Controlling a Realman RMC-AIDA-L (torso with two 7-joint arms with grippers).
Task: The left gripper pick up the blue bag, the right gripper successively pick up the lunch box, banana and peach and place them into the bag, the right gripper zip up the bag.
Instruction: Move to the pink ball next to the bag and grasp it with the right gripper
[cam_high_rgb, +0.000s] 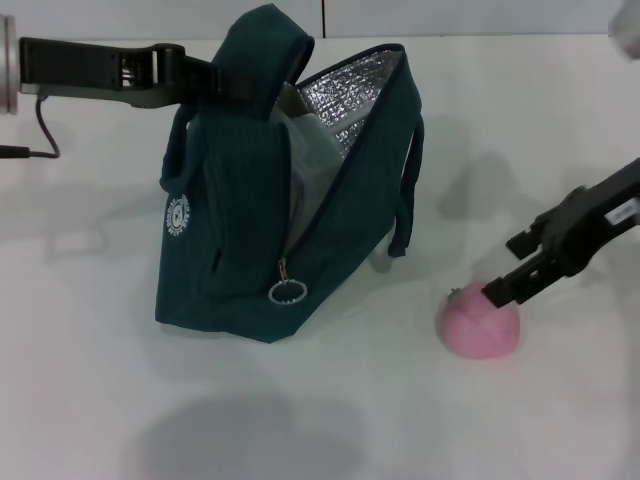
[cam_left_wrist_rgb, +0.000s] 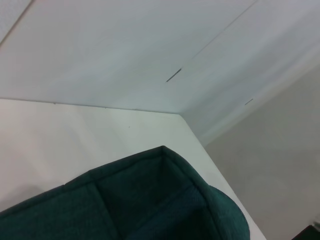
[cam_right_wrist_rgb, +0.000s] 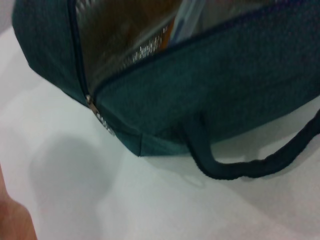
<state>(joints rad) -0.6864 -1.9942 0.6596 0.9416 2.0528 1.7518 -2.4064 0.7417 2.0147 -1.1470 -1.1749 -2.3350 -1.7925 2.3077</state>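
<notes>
- My left gripper (cam_high_rgb: 222, 75), upper left of the head view, is clenched on the top edge of the blue bag (cam_high_rgb: 250, 250), holding its mouth open.
- The bag stands at centre frame, foil lining showing.
- My right gripper (cam_high_rgb: 490, 294), lower right, touches the top of the peach (cam_high_rgb: 478, 328); it is open, not gripping.

A white table (cam_high_rgb: 300, 420) fills the foreground, soft shadows lying on it. Behind the table stands a white panelled wall (cam_left_wrist_rgb: 150, 55), and beside it grey floor (cam_left_wrist_rgb: 280, 170).
</notes>
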